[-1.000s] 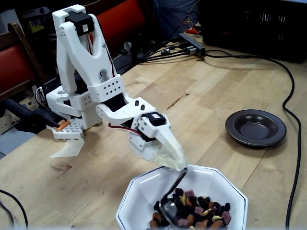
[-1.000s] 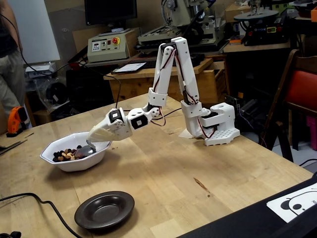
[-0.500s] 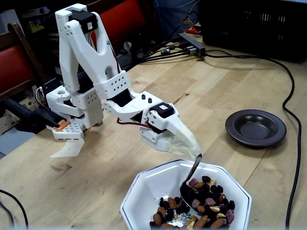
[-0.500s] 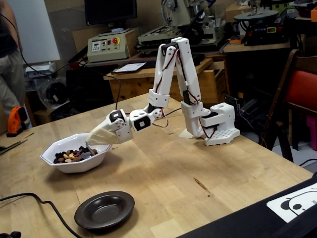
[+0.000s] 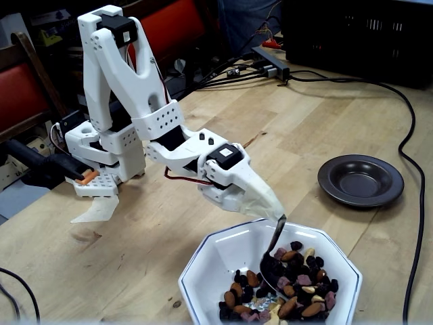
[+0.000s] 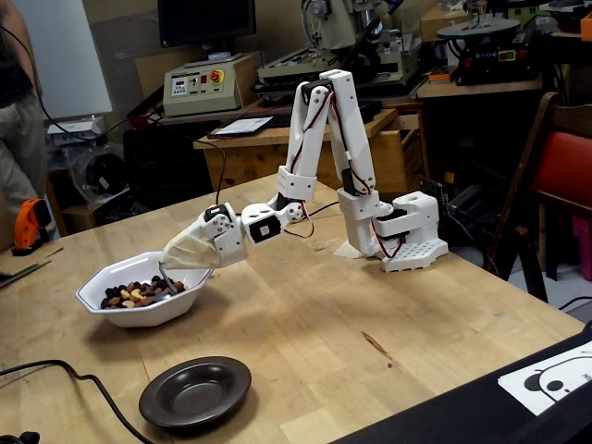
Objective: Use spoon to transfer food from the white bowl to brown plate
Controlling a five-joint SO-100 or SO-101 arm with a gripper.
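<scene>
Wooden table (image 5: 169, 271): taped end effector (image 5: 274, 213) clamps spoon (image 5: 272, 245), its tip buried in food (image 5: 284, 288), fingers hidden.

Bare table (image 6: 305, 324) lies open between the white bowl (image 6: 111, 310) and the brown plate (image 6: 196, 390). A black cable (image 6: 88, 384) crosses the tabletop just left of the plate in that fixed view.

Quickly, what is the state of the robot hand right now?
Hand: closed on the spoon, whose tip sits in the food in the white bowl.
</scene>
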